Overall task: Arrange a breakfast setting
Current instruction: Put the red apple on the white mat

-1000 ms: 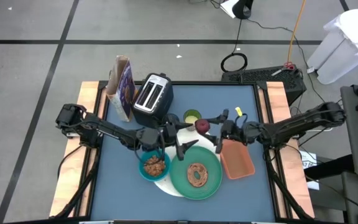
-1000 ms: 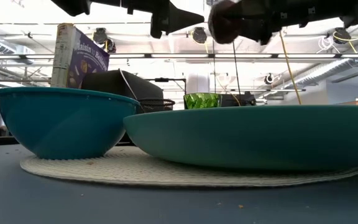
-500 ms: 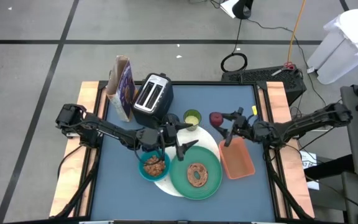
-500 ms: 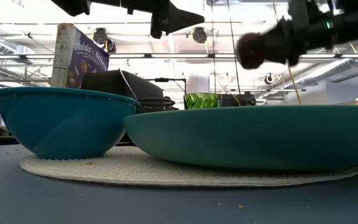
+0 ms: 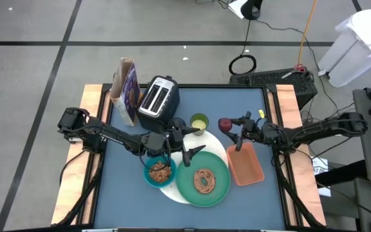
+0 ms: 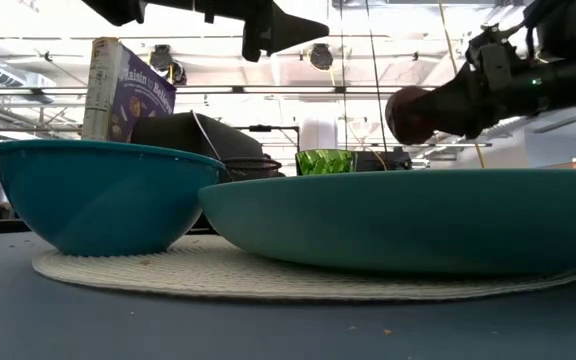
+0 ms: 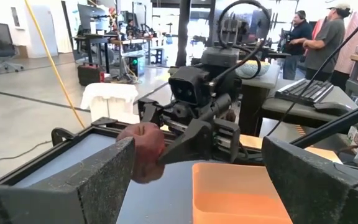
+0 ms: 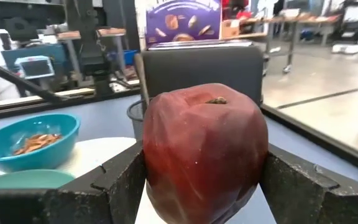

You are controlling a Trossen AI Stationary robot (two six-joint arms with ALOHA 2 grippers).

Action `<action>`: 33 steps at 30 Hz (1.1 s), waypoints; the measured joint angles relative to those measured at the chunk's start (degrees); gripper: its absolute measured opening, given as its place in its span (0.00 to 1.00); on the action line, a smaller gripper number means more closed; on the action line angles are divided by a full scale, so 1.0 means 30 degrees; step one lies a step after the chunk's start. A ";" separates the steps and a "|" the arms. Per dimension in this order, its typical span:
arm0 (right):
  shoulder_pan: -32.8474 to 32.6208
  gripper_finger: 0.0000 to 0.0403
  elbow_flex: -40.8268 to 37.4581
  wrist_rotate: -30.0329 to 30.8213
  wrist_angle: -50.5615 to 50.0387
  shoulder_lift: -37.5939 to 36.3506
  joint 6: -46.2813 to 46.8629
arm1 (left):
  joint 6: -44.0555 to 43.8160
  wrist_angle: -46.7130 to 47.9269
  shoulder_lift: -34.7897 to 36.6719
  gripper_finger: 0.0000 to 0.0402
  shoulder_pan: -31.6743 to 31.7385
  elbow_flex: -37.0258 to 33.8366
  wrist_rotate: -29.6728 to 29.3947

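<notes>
I am clamping the small red fruit (image 8: 205, 155) between my right gripper's (image 5: 228, 124) jaws, lifted clear for placing, while my left gripper (image 5: 189, 143) is hovering open-jawed opposite.

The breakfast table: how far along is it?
Mostly laid: the green plate and the teal bowl sit on the white mat. The right gripper, jaws shut on the red apple, holds it above the table. It is not yet set down.

Red fruit (image 8: 205, 152) clamped between the right hand's (image 8: 201, 180) fingers (image 8: 92, 186)
</notes>
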State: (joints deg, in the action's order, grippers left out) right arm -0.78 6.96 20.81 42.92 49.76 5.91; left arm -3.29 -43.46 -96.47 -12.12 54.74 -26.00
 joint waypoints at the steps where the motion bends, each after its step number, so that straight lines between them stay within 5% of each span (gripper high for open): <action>1: 0.0475 0.66 0.0007 -0.0664 -0.0118 0.0000 0.0218 | 0.0000 0.0000 0.0000 0.88 0.0000 0.0000 0.0000; 9: 0.4268 0.66 0.0007 -0.8769 -0.1145 0.0378 0.0278 | 0.0007 -0.0007 0.0000 0.88 0.0000 0.0000 -0.0007; 18: 0.7736 0.66 0.0015 -1.5413 0.0076 0.2098 -0.0294 | 0.0036 -0.0012 0.0000 0.88 0.0000 0.0000 -0.0015; 33: 1.0777 0.65 0.1495 -2.2152 0.2987 0.7080 -0.2205 | -0.0109 -0.0022 0.0000 0.88 0.0000 0.0000 -0.0022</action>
State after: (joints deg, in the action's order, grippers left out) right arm 31.55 11.45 -45.65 51.88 71.00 -0.71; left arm -3.62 -43.53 -96.47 -12.12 54.74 -26.06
